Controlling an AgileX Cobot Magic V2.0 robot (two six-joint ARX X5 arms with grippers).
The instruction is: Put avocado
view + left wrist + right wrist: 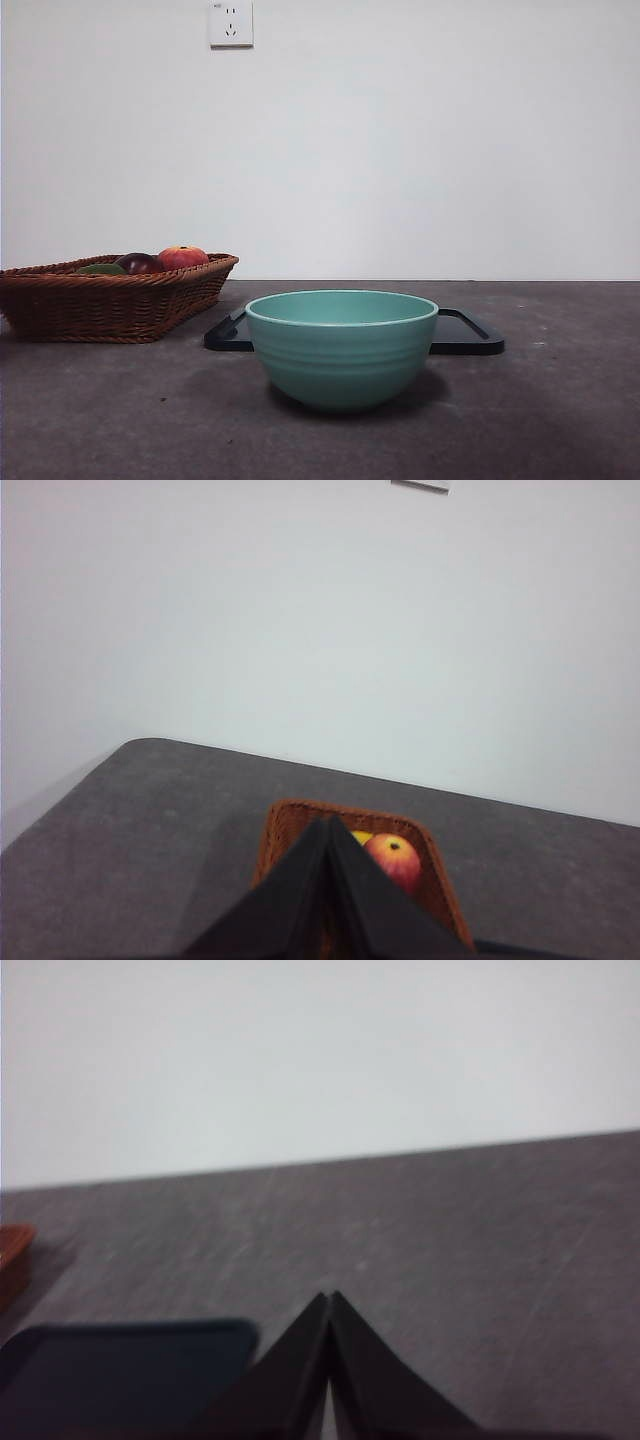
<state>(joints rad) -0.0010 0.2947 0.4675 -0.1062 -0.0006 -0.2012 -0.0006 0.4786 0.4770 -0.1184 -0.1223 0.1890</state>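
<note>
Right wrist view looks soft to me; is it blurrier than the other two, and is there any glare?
Yes: the right wrist view is softest, the black tray smeared at its edges; the left wrist view is mildly soft, though the apple in the basket reads clearly; the front view is sharp, with a soft shadow beneath the green bowl. No glare anywhere.

The avocado (100, 269) hides low in the basket (110, 300), so only a thin green bit peeks over the rim, and the basket is cut off at the picture's left edge. The green bowl (341, 345) covers the middle of the black tray (470, 335). In the left wrist view, the gripper's two fingers cover most of the basket and the yellow fruit (361, 836).
</note>
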